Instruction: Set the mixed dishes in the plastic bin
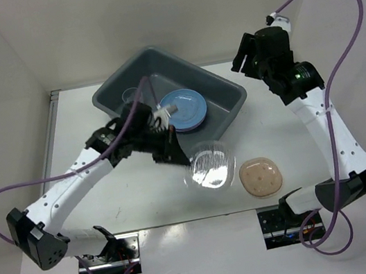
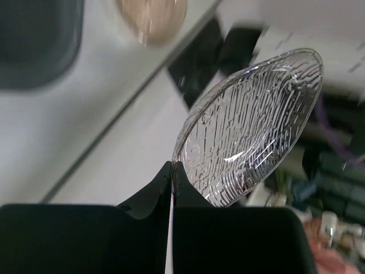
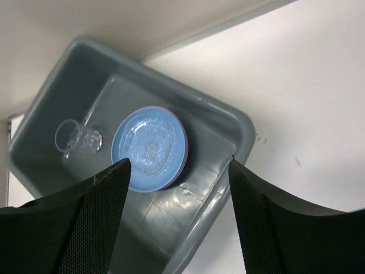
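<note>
Left gripper (image 2: 172,169) pinches clear dish (image 2: 251,125) by its rim — right gripper (image 3: 178,171) hangs spread near bin (image 3: 245,128), blue plate (image 3: 149,147) inside.

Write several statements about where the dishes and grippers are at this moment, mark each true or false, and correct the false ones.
1. The left gripper is shut on the rim of the clear ribbed dish. True.
2. The blue plate lies on the table beside the bin. False: it lies inside the plastic bin.
3. The right gripper holds the tan dish. False: its jaws are open and empty above the bin, and the tan dish lies on the table.
4. A small clear cup is in the bin. True.
</note>
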{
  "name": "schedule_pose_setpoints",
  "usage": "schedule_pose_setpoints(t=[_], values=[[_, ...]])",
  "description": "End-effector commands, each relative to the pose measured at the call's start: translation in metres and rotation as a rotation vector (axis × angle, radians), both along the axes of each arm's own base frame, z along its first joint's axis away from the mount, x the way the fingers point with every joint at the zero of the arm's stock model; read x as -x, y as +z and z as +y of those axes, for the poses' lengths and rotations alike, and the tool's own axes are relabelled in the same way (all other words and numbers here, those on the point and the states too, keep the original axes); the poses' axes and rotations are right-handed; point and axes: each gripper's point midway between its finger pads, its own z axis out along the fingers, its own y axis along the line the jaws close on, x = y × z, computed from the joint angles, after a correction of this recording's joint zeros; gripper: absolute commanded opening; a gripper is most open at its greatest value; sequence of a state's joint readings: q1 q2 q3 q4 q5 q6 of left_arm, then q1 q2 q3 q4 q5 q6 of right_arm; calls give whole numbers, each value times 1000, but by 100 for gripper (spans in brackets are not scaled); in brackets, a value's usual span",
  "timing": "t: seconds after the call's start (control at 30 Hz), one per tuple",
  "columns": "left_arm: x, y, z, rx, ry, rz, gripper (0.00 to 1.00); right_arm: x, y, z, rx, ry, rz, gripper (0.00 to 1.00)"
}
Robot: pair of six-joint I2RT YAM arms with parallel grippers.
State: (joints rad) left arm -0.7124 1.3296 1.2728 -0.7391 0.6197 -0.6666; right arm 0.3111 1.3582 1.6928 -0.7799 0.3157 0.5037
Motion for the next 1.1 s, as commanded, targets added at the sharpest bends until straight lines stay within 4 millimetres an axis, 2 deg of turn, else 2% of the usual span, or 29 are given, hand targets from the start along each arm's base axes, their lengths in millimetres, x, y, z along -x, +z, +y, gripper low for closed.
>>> schedule_pose_setpoints(t=[0.0,0.03,0.07,0.13,0.2,0.23,0.3,0.33,0.37,0.4,0.43,0.47,0.5,0.53,0.6,0.63,0.67,0.7,0.73,0.77,0.8,0.9,0.93,0.97,1.07], values=[[-57,56,-3,122,181,-166,0,21,59,-27,-29,-81,-156,75],[-76,59,-1,133,247,-187,0,23,69,-30,-36,-93,-192,76],[-99,63,11,141,330,-209,0,31,79,-32,-57,-96,-229,76],[-138,56,21,134,454,-238,0,38,92,-38,-77,-120,-277,77],[-168,44,35,73,556,-276,0,50,109,-45,-90,-146,-334,77],[-196,24,49,-31,653,-306,0,53,112,-46,-93,-146,-343,77],[-224,24,57,-102,711,-388,0,60,118,-48,-110,-148,-364,79],[-247,9,64,-153,760,-409,0,58,110,-47,-113,-151,-346,79],[-258,2,63,-175,769,-420,0,61,107,-45,-130,-138,-343,79],[-269,-4,62,-201,771,-431,0,62,92,-41,-136,-121,-311,79],[-289,-18,61,-243,776,-422,0,63,83,-38,-154,-112,-293,79],[-300,-25,64,-284,796,-432,0,63,77,-34,-169,-97,-284,79],[-309,-32,64,-303,808,-433,0,61,57,-28,-172,-79,-240,79],[-319,-50,65,-330,810,-409,0,64,51,-22,-182,-40,-224,79],[-337,-49,69,-344,840,-439,0,66,26,-15,-200,-19,-161,79],[-345,-63,75,-377,845,-433,0,72,20,-12,-218,-2,-146,79],[-349,-67,75,-386,850,-434,0,75,14,-12,-224,-6,-137,79],[-357,-66,79,-382,860,-428,0,77,-1,-10,-230,0,-104,79],[-360,-84,82,-404,853,-400,0,79,-7,-10,-227,-1,-95,79],[-364,-87,86,-408,861,-397,0,83,-10,-9,-240,7,-92,79],[-367,-92,91,-418,868,-387,0,83,-23,-9,-232,4,-63,79],[-368,-105,89,-403,838,-365,43,91,-45,-13,-201,-3,2,80],[-372,-99,80,-358,811,-385,53,92,-53,-15,-188,-16,24,80],[-370,-95,77,-336,800,-389,68,97,-61,-20,-169,-35,60,81],[-369,-66,66,-249,770,-416,82,100,-86,-36,-104,-121,146,81]])
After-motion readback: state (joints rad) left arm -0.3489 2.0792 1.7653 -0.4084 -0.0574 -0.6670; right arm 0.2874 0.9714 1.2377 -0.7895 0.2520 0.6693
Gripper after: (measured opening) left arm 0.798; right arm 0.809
